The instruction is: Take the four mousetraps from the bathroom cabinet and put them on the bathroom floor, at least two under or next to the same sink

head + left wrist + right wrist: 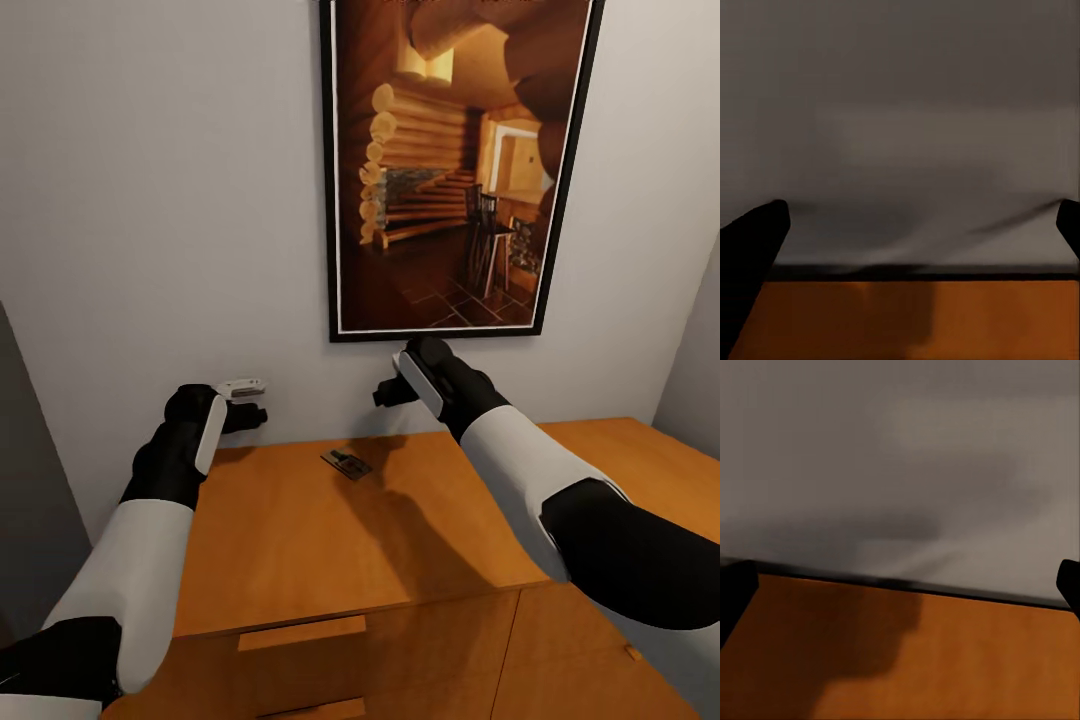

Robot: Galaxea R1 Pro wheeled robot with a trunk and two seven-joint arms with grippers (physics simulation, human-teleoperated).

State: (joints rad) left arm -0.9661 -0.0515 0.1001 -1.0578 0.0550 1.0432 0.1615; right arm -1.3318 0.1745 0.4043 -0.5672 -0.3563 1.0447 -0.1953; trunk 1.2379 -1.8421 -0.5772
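One mousetrap [346, 463], a small flat plate with dark wire, lies on the orange-brown cabinet top [300, 540] near its back edge. My left gripper [255, 416] hovers over the top's back left corner, left of the mousetrap and apart from it. My right gripper [385, 393] hangs above and slightly right of the mousetrap, close to the wall. Both point at the wall. In the left wrist view the gripper [911, 240] is open, with fingers [750, 262] far apart and nothing between them. The right gripper [900, 589] is also open and empty in its wrist view.
A grey wall rises straight behind the cabinet, with a large black-framed picture [455, 170] of a log cabin interior above it. Drawer fronts with wooden bar handles [300, 632] face me. A second section of cabinet top [640, 460] extends to the right.
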